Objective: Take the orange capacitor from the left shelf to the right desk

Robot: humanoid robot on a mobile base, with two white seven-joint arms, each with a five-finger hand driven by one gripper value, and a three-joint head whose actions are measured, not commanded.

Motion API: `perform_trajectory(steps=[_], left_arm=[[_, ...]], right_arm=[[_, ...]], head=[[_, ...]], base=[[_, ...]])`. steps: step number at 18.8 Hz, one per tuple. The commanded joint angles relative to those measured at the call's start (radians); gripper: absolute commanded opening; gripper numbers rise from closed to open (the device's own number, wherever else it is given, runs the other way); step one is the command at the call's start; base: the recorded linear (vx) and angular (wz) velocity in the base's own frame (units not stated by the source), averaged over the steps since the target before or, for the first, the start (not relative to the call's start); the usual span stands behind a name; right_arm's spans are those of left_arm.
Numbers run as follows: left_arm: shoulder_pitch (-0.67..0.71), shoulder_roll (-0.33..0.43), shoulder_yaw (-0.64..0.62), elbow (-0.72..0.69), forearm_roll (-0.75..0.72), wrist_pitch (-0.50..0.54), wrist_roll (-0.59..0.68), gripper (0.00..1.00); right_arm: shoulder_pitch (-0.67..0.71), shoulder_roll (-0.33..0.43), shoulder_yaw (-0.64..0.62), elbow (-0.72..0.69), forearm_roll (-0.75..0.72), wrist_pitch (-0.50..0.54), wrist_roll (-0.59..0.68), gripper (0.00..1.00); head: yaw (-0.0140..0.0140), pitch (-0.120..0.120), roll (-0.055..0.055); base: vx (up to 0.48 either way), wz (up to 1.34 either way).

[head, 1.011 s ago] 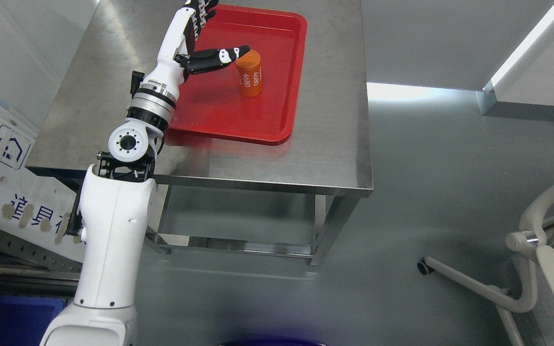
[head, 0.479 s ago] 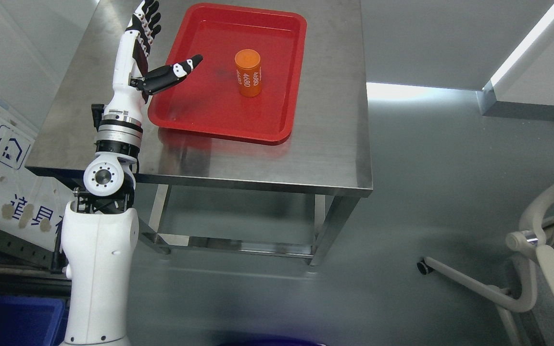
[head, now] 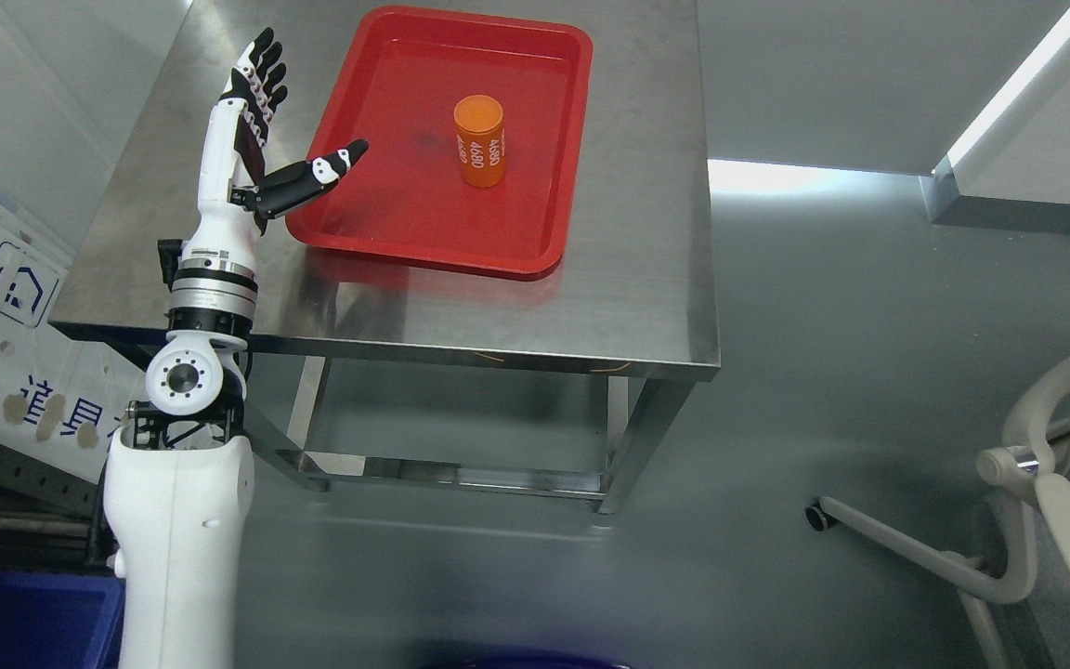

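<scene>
Looking down from the head camera, you see the small orange cylindrical capacitor (head: 479, 141) standing upright inside the shallow red plastic tray (head: 535, 260), toward the tray's far half and a little right of its middle. White digits run down its side. Nothing touches it.

The tray lies flat on the brushed stainless-steel table (head: 628, 307), set toward the far edge, with bare metal showing on its left, right and near sides.

Your robot's white-and-black left hand (head: 261, 139) hangs above the table's left part, beside the tray's left rim and well apart from the capacitor. Its fingers (head: 256, 70) are stretched out straight and spread, pointing away from you, while the thumb (head: 321, 172) sticks out to the right over the tray's near-left corner — the hand is empty and holds nothing. The white forearm comes up from the lower left of the picture.

At the left edge you can make out a white plastic crate with blue printed characters (head: 6, 316), and at the lower right a pale grey chair frame (head: 1009, 520) on the grey floor — both well clear of the table.
</scene>
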Motion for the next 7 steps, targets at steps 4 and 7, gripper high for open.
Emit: perform_trajectory(steps=[4,7], left_arm=[[0.036,0.040,0.027,-0.026,-0.001,0.033,0.000,1.00],[0.035,0.038,0.029,-0.026,-0.001,0.044,0.000,1.00]], right_arm=[[0.014,-0.017,-0.011,-0.034,0.000,-0.001,0.000,1.00],[0.014,-0.017,-0.011,-0.034,0.000,-0.001,0.000,1.00]], head=[[0.0000,0.000,0.000],[0.0000,0.000,0.000]], base=[[0.000,0.00],[0.000,0.00]])
